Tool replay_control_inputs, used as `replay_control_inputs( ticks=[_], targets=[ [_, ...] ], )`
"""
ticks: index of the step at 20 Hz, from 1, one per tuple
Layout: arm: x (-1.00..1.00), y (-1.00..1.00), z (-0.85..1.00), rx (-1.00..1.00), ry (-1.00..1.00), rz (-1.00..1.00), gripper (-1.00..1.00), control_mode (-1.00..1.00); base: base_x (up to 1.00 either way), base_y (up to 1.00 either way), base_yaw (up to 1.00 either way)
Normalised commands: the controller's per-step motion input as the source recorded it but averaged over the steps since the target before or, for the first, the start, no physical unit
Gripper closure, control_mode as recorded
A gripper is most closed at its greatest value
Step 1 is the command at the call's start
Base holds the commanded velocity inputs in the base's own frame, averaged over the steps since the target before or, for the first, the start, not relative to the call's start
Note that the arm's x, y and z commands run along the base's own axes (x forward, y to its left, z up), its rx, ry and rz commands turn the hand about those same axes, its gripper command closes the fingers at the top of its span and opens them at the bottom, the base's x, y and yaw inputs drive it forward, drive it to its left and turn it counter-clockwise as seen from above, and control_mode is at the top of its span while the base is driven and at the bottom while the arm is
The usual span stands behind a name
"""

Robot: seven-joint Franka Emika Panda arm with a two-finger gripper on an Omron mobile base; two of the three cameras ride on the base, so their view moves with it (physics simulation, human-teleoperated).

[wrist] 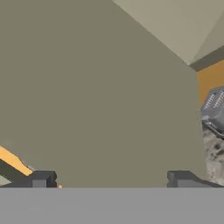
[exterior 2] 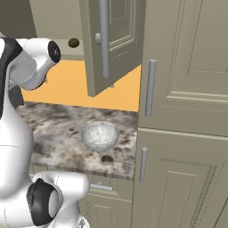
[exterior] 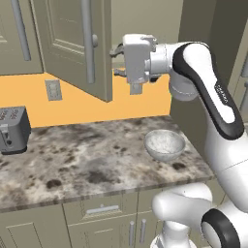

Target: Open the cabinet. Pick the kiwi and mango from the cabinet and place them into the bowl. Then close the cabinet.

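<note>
The cabinet's right door (exterior: 72, 43) stands swung open over the counter, and its left door (exterior: 19, 34) is open too. On the shelf inside lies the kiwi (exterior 2: 74, 43), small and dark brown. The mango is hidden. The speckled bowl (exterior: 164, 144) sits empty on the counter near its right end and also appears as the bowl (exterior 2: 100, 135). My gripper (exterior: 117, 60) is held high, just right of the left door's free edge, pointing left at it. In the hand view the gripper (wrist: 111, 178) is open with nothing between its fingertips (wrist: 41, 178), and the door's flat face is close ahead.
A dark toaster (exterior: 12, 128) stands at the counter's left end below a wall outlet (exterior: 53, 89). The marbled counter (exterior: 97, 164) has drawers below. A tall panelled cabinet (exterior 2: 187, 89) with bar handles walls off the right side.
</note>
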Motion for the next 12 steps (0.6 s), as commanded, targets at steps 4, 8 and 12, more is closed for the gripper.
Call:
replay_control_inputs(
  ticks=[4, 8, 12],
  targets=[
    [-0.1, 1.0, -0.24, 0.0, 0.0, 0.03, -1.0, -1.0, 0.0, 0.0, 0.0],
    [0.0, 0.71, -0.2, 0.0, 0.0, 0.0, -1.0, -1.0, 0.0, 0.0, 0.0],
    [0.0, 0.03, 0.0, -0.02, 0.01, 0.0, -1.0, -1.0, 0.0, 0.0, 0.0]
  ],
)
